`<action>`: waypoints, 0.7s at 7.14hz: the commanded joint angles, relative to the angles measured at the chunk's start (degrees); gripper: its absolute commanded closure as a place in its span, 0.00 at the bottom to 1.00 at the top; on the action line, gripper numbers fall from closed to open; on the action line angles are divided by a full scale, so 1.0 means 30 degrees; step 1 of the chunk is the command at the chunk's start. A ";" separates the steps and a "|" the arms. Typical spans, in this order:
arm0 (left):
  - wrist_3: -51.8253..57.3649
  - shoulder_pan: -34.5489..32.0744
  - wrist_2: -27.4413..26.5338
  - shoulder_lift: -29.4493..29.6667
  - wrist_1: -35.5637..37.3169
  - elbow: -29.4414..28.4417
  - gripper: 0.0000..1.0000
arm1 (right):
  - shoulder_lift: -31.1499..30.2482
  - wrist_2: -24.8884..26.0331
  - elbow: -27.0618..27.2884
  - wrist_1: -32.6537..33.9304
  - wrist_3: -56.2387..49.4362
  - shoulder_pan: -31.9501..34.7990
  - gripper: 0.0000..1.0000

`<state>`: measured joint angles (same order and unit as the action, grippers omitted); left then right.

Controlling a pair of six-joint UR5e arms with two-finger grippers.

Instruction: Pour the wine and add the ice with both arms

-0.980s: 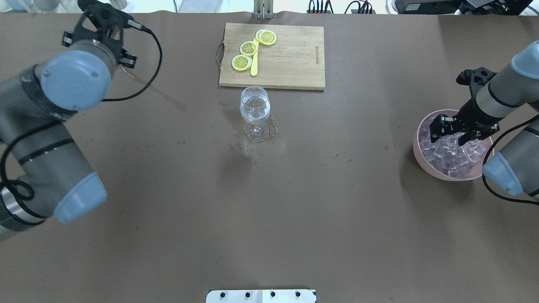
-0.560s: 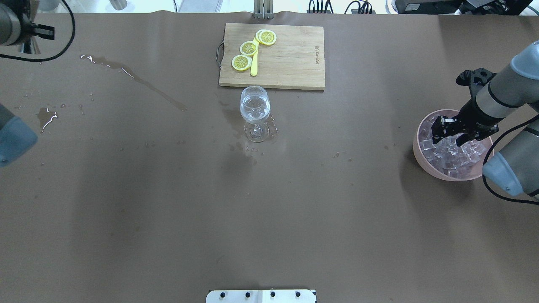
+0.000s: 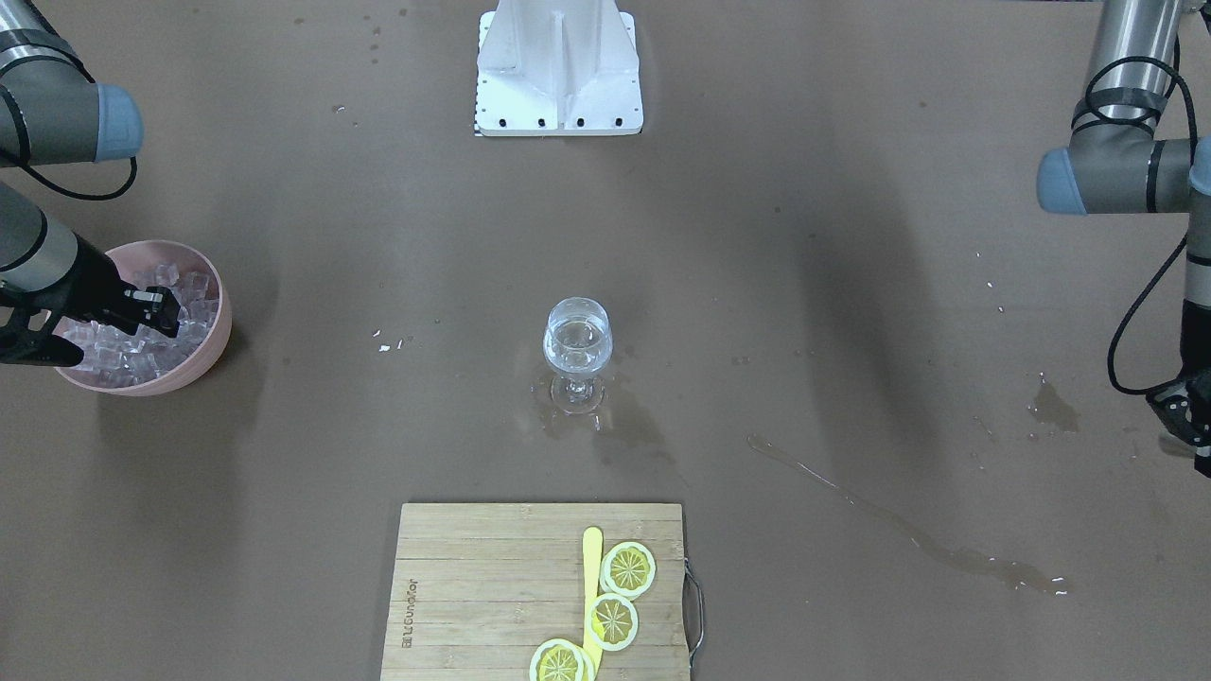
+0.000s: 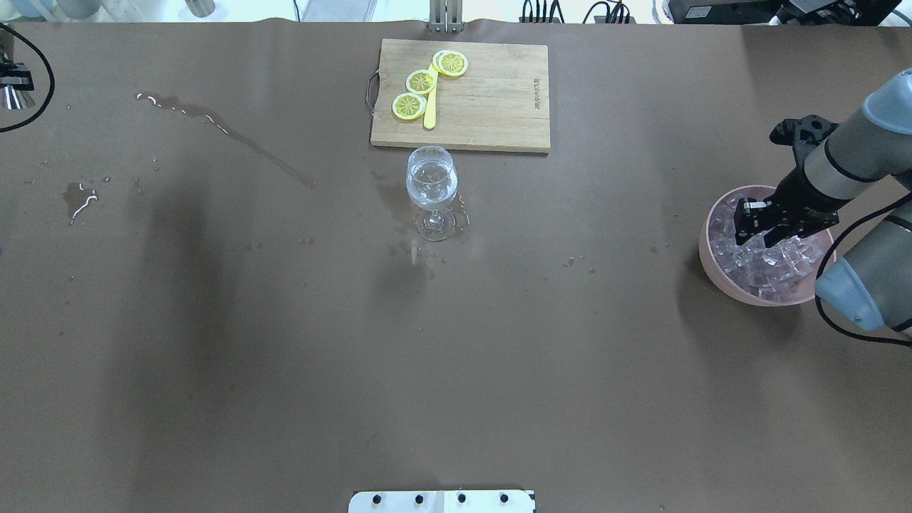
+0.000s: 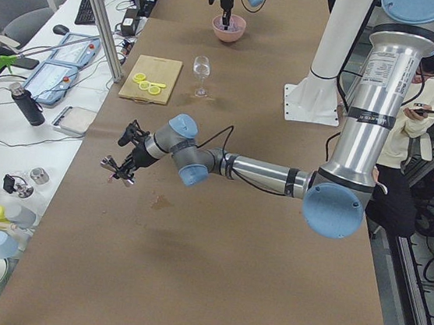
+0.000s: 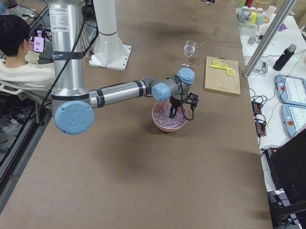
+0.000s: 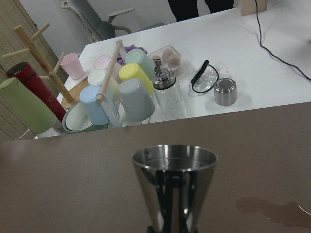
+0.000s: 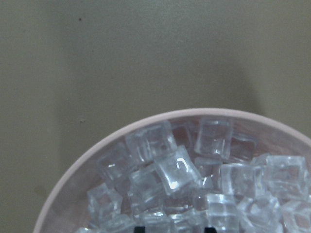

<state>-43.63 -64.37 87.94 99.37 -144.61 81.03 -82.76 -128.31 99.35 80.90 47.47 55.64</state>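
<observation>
Ice point(image 4: 771, 268) in the pink bowl point(image 4: 704, 249) lies at the right end effector's point(image 4: 764, 234) tips.

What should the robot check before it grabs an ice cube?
1. Right end effector down over the ice in the pink bowl: ok.
2. Its jaws apart, ready to close: ok.
3. One cube sitting between them: cannot tell.
4. Glass upright with wine inside: ok.
5. Table dry: not ok, there is a spill streak and wet patches by the glass.
6. Left end effector far from the glass, holding the metal cup: ok.
</observation>
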 commanded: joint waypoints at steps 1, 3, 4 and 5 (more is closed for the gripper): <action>-0.0720 0.0129 -0.1794 -0.0778 -0.5177 -0.0903 1.00 | 0.0048 -0.0033 0.0047 -0.0014 -0.0004 -0.0002 0.74; -0.0926 0.0129 -0.2211 -0.2502 -0.7888 -0.1053 1.00 | 0.0077 -0.0150 0.0164 -0.0014 -0.0004 0.0027 0.74; -0.1246 0.0623 -0.3578 -0.2683 -0.8219 -0.1286 1.00 | 0.0164 -0.0266 0.0281 0.0015 0.0025 0.0027 0.74; -0.1974 0.2078 -0.4897 -0.2656 -0.8802 -0.2042 1.00 | 0.0194 -0.0239 0.0282 0.0016 0.0026 0.0027 0.74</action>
<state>-47.65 -61.72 77.48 91.89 -168.77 76.79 -82.33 -128.95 100.06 80.92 47.52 55.72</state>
